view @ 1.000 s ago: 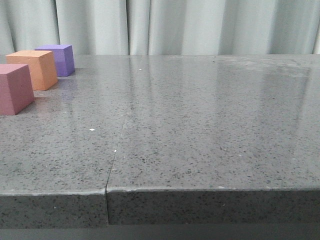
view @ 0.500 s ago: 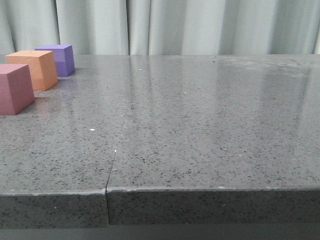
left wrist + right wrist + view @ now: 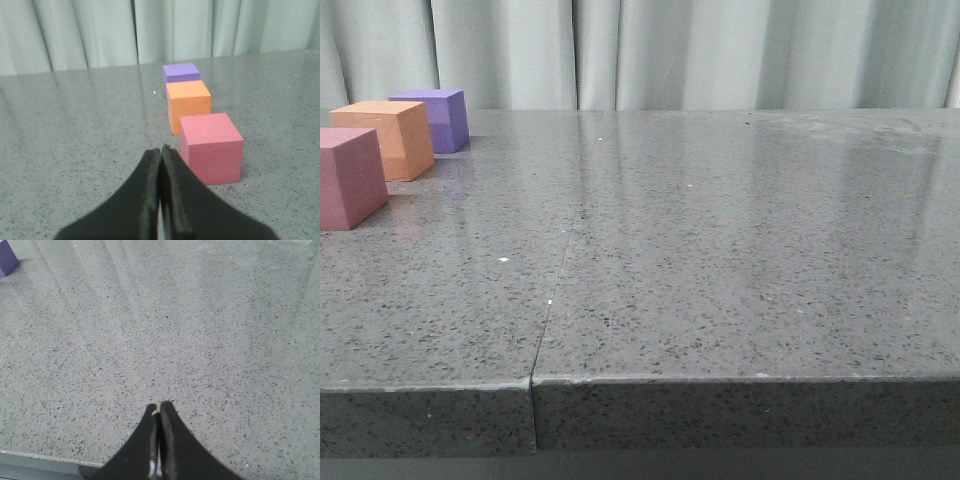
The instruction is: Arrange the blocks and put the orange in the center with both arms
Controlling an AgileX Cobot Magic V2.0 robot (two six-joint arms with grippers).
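The orange cube (image 3: 390, 138) sits at the far left of the grey speckled tabletop (image 3: 720, 250), in the middle of a row of three: the purple cube (image 3: 438, 118) stands behind it, closer to the curtain (image 3: 670, 50), and the pink cube (image 3: 348, 175) stands in front of it, cut by the left edge of the front view. In the left wrist view the same row runs away from the camera, pink cube (image 3: 211, 147) nearest, orange cube (image 3: 188, 105) next and purple cube (image 3: 181, 75) last; small gaps seem to separate them, though whether the orange and purple ones touch cannot be told. All three rest flat and upright on the stone. The left gripper (image 3: 160, 152) has its dark fingers pressed together with nothing between them, its tips just beside the pink cube and apart from it. The right gripper (image 3: 159, 407) is likewise pinched closed and empty, above bare tabletop (image 3: 200, 340) near the table's front edge, well apart from the row; only a corner of the purple cube (image 3: 7, 260) shows in its view. A thin seam (image 3: 555, 290) runs across the slab from the front edge toward the back.
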